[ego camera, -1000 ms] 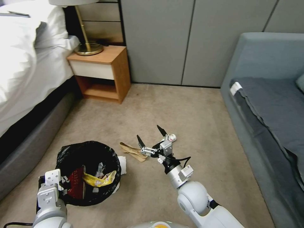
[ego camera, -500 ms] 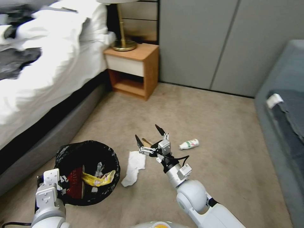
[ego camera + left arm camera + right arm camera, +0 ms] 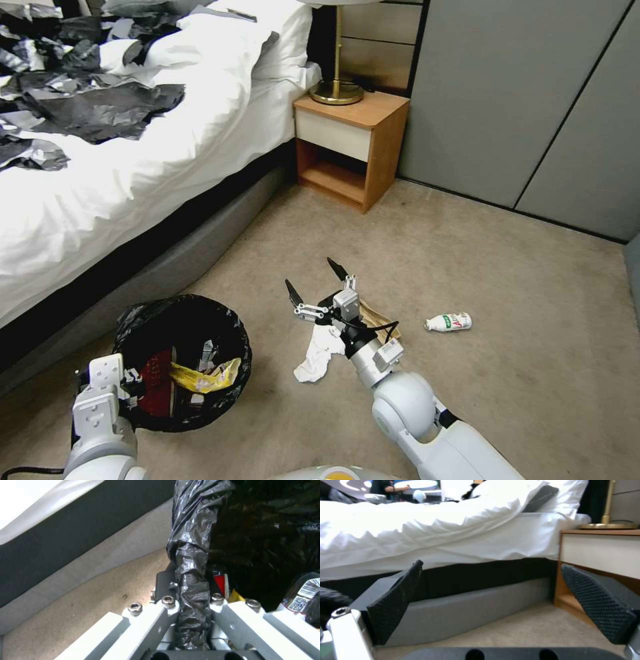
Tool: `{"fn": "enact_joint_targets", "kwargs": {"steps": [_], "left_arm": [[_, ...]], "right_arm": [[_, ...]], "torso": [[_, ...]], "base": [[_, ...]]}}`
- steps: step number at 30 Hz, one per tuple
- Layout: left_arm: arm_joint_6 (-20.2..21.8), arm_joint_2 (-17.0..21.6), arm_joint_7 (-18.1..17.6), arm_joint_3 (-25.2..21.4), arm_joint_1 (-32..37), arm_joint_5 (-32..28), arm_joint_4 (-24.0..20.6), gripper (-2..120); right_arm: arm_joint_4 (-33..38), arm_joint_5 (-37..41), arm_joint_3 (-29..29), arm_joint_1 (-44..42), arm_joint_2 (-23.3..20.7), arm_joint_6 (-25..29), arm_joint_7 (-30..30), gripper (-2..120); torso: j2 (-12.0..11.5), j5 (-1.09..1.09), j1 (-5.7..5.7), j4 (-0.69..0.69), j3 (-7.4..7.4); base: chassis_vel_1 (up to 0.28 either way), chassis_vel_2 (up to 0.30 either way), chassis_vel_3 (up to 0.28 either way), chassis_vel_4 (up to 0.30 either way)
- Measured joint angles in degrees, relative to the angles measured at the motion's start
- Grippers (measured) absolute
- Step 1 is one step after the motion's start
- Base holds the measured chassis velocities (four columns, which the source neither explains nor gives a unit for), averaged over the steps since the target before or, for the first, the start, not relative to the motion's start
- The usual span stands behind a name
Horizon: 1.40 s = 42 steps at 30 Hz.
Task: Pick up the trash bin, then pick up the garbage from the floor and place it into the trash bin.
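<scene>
Whole head view swings left since earlier frames: base turning, litter not moved. Trash bin [image 3: 181, 363] at 7 o'clock, left gripper [image 3: 193, 610] clamped on its bag rim. Right gripper [image 3: 319, 287] hovers, jaws wide apart, empty, above white paper scrap [image 3: 319, 351]; bottle [image 3: 449, 323] at 3 o'clock; pickups remain

Even indoor light; wrist views soft, blurred.

No legible text; barcode label [image 3: 308, 592] in trash bin [image 3: 196, 555], unreadable.
</scene>
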Motion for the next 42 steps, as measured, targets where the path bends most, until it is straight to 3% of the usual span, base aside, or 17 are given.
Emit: {"fn": "enact_joint_targets", "kwargs": {"steps": [4, 6, 7, 9, 10, 12, 16, 30, 42], "left_arm": [[-0.1, -0.1, 0.0, 0.1, -0.1, 0.2, 0.1, 1], [-0.1, -0.2, 0.0, 0.2, -0.1, 0.3, 0.1, 1], [-0.1, -0.2, 0.0, 0.2, -0.1, 0.3, 0.1, 1], [-0.1, -0.2, 0.0, 0.2, -0.1, 0.4, 0.2, 1], [-0.1, -0.2, 0.0, 0.2, -0.1, 0.4, 0.2, 1], [-0.1, -0.2, 0.1, 0.2, 0.0, 0.4, 0.3, 1], [-0.1, 0.0, 0.1, 0.1, 0.0, 0.5, 0.4, 1], [-0.2, -0.2, 0.3, 0.6, -0.6, 1.0, 1.4, 1], [-0.3, -0.1, 0.4, 0.7, -0.4, 1.4, 1.8, 1]], "right_arm": [[-0.3, 1.4, -0.4, 2.7, -0.1, -5.4, 2.2, 100], [-1.4, 3.9, -1.4, 5.3, 0.2, -12.2, 4.5, 100], [-1.4, 3.9, -1.4, 5.3, 0.2, -12.2, 4.5, 100], [-2.9, 6.6, -2.6, 7.1, 0.6, -17.9, 6.3, 100], [-2.9, 6.6, -2.6, 7.1, 0.6, -17.9, 6.3, 100], [-6.8, 9.8, -4.2, 9.4, 1.0, -24.4, 7.4, 100], [-13.7, 13.5, -6.5, 11.7, 1.5, -29.9, 7.0, 100], [-30.1, 14.9, -11.5, 14.4, 3.9, -31.6, 5.5, 100], [-46.8, 8.1, -10.2, 15.2, 8.2, -24.4, -0.8, 100]], "torso": [[0.0, 0.00, 0.00, 0.01, 0.00], [0.0, 0.00, 0.00, 0.01, 0.00], [0.0, 0.00, 0.00, 0.01, 0.00], [0.0, 0.01, 0.00, 0.02, 0.00], [0.0, 0.01, 0.00, 0.02, 0.00], [0.0, 0.00, 0.00, 0.03, 0.00], [0.0, 0.00, 0.00, 0.02, 0.00], [0.0, 0.00, 0.00, 0.02, 0.00], [0.0, 0.00, 0.00, 0.01, 0.00]], "base": [[0.000, 0.000, 0.000, 0.000], [0.000, 0.000, 0.000, 0.000], [0.000, 0.000, 0.000, 0.000], [0.000, 0.000, 0.000, 0.000], [0.000, 0.000, 0.000, 0.000], [0.000, 0.000, 0.000, 0.000], [0.000, 0.000, 0.000, 0.000], [0.000, 0.000, 0.000, 0.000], [0.000, 0.000, 0.000, 0.000]]}}
